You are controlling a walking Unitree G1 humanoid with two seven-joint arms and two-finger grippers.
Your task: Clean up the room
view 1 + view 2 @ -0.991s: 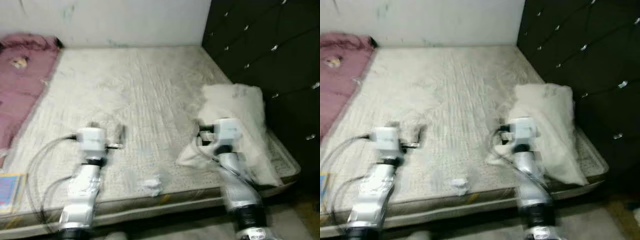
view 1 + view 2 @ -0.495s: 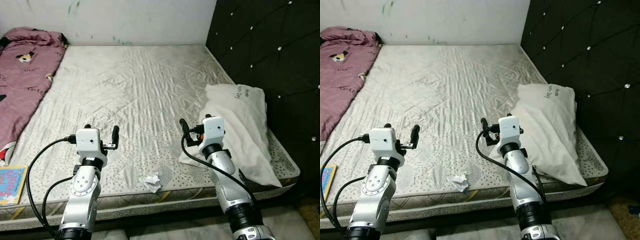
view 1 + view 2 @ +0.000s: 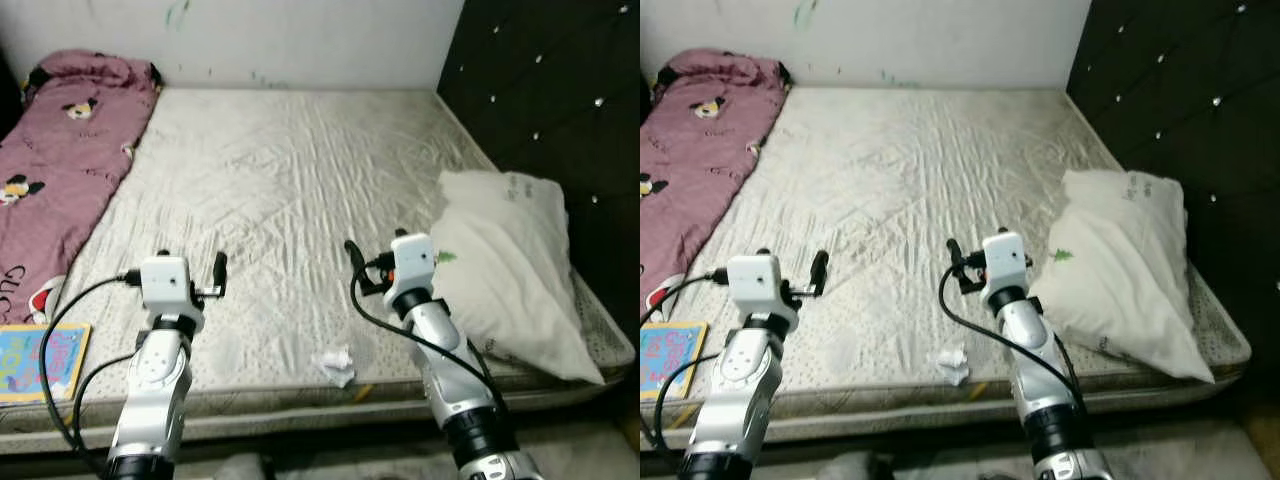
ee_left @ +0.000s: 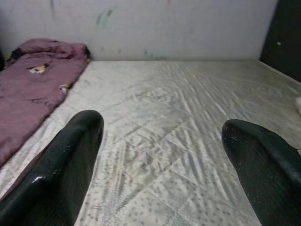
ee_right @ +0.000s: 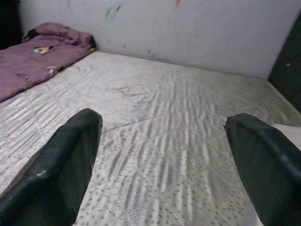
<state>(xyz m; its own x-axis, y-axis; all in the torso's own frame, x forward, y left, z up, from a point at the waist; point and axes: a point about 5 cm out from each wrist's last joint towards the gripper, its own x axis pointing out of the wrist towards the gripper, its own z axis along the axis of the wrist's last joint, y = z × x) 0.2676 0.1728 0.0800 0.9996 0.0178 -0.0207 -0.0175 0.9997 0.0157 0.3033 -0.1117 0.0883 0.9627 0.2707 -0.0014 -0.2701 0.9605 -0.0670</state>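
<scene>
A small crumpled white paper (image 3: 335, 363) lies on the grey quilted mattress (image 3: 290, 170) close to its front edge, between my two arms. My left gripper (image 3: 190, 262) hovers open over the front left of the mattress with nothing between its fingers (image 4: 70, 155). My right gripper (image 3: 376, 245) hovers open just behind the paper and left of a white pillow (image 3: 510, 260). Its fingers (image 5: 66, 155) hold nothing either. A pink cartoon-print blanket (image 3: 60, 160) is bunched along the left side.
A black tufted headboard (image 3: 560, 90) walls the right side, with the pillow leaning near it. A colourful picture book (image 3: 40, 360) lies at the mattress's front left corner. A white wall (image 3: 300, 40) runs along the far edge.
The whole picture has shifted and sharpened, so the camera moved: pillow and headboard slid right, and more blanket and book show at left. Both grippers stay open and empty.
</scene>
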